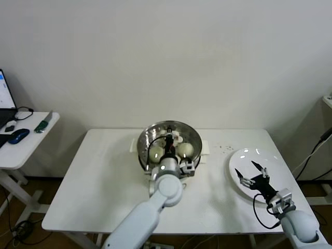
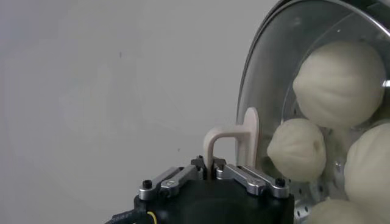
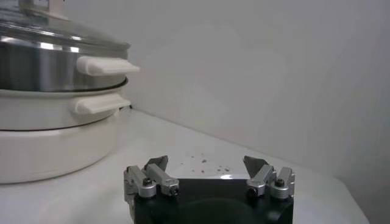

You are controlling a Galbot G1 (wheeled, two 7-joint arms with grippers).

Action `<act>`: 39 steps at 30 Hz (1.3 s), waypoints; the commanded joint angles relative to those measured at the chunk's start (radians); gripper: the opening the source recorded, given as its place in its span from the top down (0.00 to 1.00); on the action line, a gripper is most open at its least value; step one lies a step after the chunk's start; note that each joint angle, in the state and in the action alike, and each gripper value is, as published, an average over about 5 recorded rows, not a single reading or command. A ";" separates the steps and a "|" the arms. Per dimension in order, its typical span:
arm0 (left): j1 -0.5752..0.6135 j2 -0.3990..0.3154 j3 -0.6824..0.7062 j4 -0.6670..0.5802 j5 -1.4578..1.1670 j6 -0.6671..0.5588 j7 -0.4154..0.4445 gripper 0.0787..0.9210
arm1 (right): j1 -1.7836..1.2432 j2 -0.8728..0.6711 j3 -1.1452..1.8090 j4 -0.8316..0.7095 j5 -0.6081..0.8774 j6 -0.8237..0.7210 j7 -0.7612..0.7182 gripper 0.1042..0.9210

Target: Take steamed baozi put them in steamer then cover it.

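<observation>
White surface (image 1: 104, 176) against bare wall (image 1: 166, 57); left gripper (image 2: 214, 171) clamps lid handle (image 2: 234, 141) over steamer (image 3: 42, 61); right gripper (image 3: 207, 173) wide above plate (image 1: 244, 161).

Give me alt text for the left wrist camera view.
The left gripper is shut on the cream handle of a glass lid covering the steamer. Four steamed baozi show through the lid.

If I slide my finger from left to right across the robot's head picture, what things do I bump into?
Blue computer mouse on the small side desk → round shiny steel steamer with cream-white buns inside, left tool shut on its glass lid's handle → flat white plate → open right tool.
</observation>
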 commanded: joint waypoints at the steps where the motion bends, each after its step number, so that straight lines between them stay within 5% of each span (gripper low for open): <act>1: 0.004 -0.009 -0.005 0.014 -0.006 0.050 -0.015 0.92 | 0.000 0.002 0.001 -0.001 -0.003 0.003 -0.002 0.12; 11: 0.030 -0.003 -0.010 -0.022 -0.012 0.050 -0.011 0.88 | -0.001 0.004 0.004 -0.003 -0.004 0.003 -0.005 0.12; 32: 0.213 0.185 -0.037 -0.409 -0.107 0.050 0.004 0.19 | 0.013 0.009 0.020 0.023 0.035 -0.115 0.027 0.12; 36: 0.292 0.211 -0.088 -0.489 -0.187 0.049 -0.079 0.12 | 0.011 0.008 0.022 0.029 0.040 -0.114 0.033 0.12; 39: 0.337 0.220 -0.169 -0.532 -0.364 0.023 -0.235 0.12 | 0.008 0.010 0.025 0.035 0.040 -0.105 0.031 0.12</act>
